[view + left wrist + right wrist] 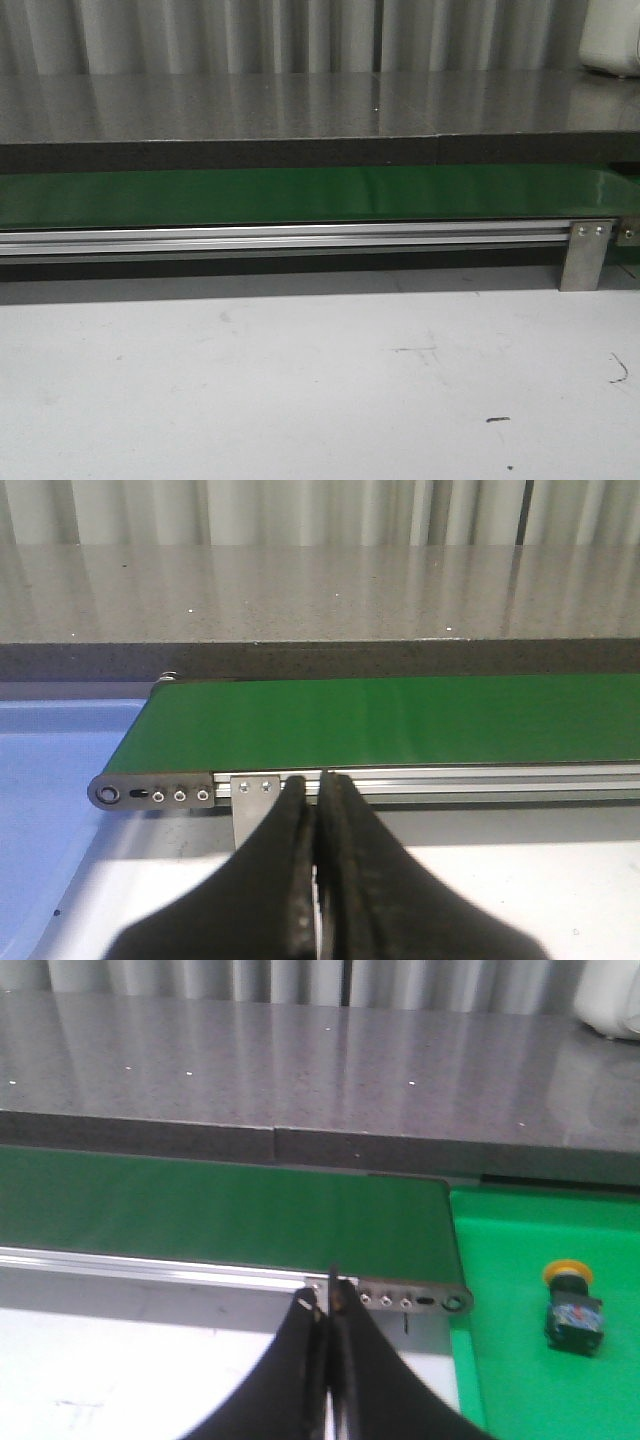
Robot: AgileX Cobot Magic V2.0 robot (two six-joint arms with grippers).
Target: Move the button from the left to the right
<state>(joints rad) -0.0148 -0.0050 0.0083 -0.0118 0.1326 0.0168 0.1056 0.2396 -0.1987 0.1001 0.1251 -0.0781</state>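
The button (572,1305), a yellow-orange head on a black body, lies on its side on a bright green tray (540,1380) past the right end of the green belt (220,1215). It shows only in the right wrist view. My right gripper (326,1305) is shut and empty, in front of the belt's rail, well left of the button. My left gripper (312,785) is shut and empty, in front of the rail near the belt's left end (130,770). Neither gripper shows in the front view.
The belt (300,195) runs across the front view on an aluminium rail (280,238) with a metal bracket (585,255). A dark grey counter (300,105) lies behind it. A blue tray (50,770) sits off the belt's left end. A white table surface (300,380) lies in front.
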